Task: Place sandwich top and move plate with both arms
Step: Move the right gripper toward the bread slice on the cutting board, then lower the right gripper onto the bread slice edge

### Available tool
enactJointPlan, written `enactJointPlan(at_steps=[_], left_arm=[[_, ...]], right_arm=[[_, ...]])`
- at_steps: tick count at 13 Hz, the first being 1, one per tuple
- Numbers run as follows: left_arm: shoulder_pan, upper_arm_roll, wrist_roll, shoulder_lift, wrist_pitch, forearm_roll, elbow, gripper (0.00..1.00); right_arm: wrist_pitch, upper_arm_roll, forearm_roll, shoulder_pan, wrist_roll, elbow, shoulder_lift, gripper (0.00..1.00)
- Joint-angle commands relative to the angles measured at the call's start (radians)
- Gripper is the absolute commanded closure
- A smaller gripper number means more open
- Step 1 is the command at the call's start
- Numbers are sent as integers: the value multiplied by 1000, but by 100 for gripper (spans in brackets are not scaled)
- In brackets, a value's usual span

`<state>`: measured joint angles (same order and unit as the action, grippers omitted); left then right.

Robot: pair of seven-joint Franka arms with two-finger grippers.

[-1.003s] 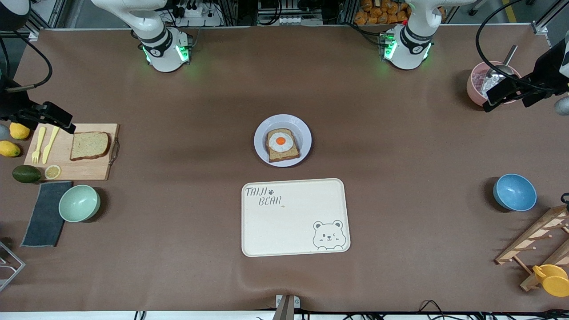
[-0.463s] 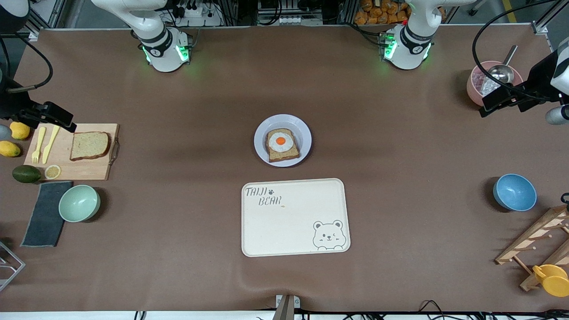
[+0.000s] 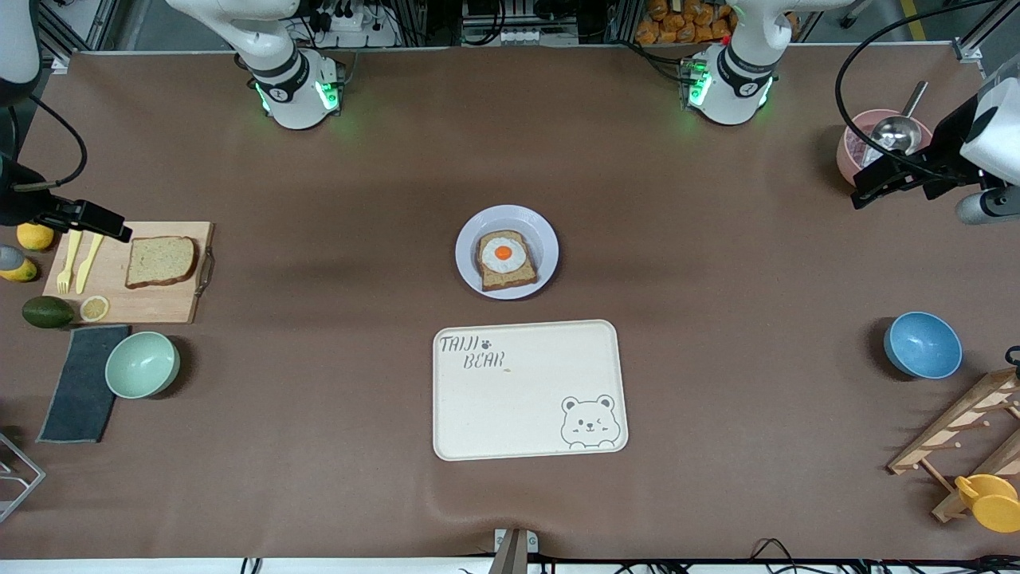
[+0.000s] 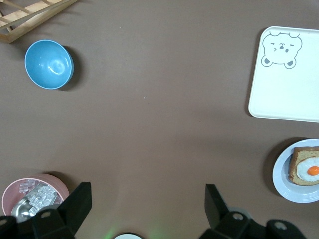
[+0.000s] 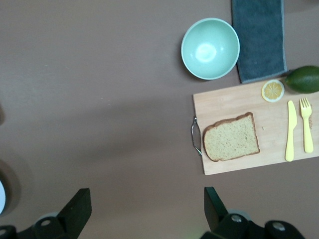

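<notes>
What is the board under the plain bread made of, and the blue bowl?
The rectangular tan cutting board looks like unfinished wood: pale grain, matte surface, with a metal wire handle. The round blue bowl looks like smooth plastic or melamine, with a soft sheen inside; glazed ceramic is possible too.

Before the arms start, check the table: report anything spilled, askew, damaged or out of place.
Nothing stands out. The plain brown bread slice lies flat on the wooden cutting board, and the egg-topped slice sits within the round pale lavender plate. No spills or damage show. Both tools, the left and the right, are open above bare table.
</notes>
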<state>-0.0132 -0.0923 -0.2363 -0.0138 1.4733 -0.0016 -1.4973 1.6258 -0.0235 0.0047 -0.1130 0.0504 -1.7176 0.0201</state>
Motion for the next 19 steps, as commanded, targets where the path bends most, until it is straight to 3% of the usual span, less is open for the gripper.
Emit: enactJointPlan(at_steps=[1, 4, 7, 15, 19], left_arm=[[7, -7, 0, 41, 54, 28, -67, 0], [7, -7, 2, 86, 136, 55, -147, 0], [15, -7, 14, 90, 139, 61, -150, 0], [15, -7, 12, 89, 148, 51, -143, 0], [15, -7, 12, 87, 151, 52, -144, 0]], right_arm=[[42, 14, 17, -62, -108, -68, -6, 0], [123, 14, 35, -132, -199, -150, -2, 0], [215, 13, 56, -204, -363, -220, 12, 0], [350, 13, 127, -379, -736, -214, 227, 1], [410, 14, 150, -428, -851, -198, 313, 16]])
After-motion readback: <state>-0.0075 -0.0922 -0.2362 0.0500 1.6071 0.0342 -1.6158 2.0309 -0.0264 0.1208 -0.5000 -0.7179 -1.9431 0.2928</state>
